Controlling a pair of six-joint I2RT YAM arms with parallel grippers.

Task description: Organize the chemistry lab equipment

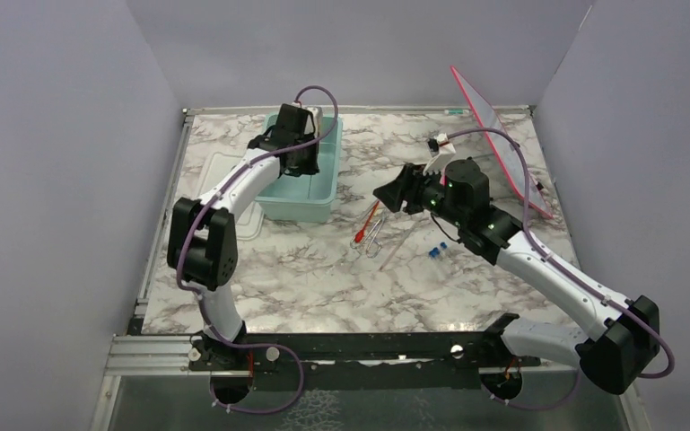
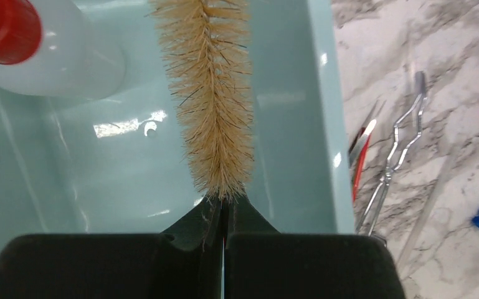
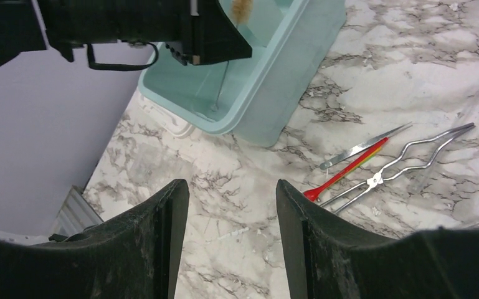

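My left gripper (image 2: 224,208) is shut on the wire stem of a tan bristle brush (image 2: 215,93) and holds it inside the teal tub (image 2: 324,124). The squeeze bottle with a red nozzle (image 2: 50,56) lies in the tub's far corner. From above, the left gripper (image 1: 301,160) hangs over the tub (image 1: 301,193). My right gripper (image 3: 232,190) is open and empty above bare marble, just right of the red-tipped dropper (image 3: 346,173) and the wire tongs (image 3: 405,162). The tongs (image 1: 372,238) lie mid-table, with blue-capped vials (image 1: 437,250) to their right.
A flat metal strip (image 3: 364,146) lies beside the dropper. A pink sheet (image 1: 502,144) leans against the right wall. A white lid (image 1: 251,224) lies under the tub's left side. Grey walls enclose the table on three sides.
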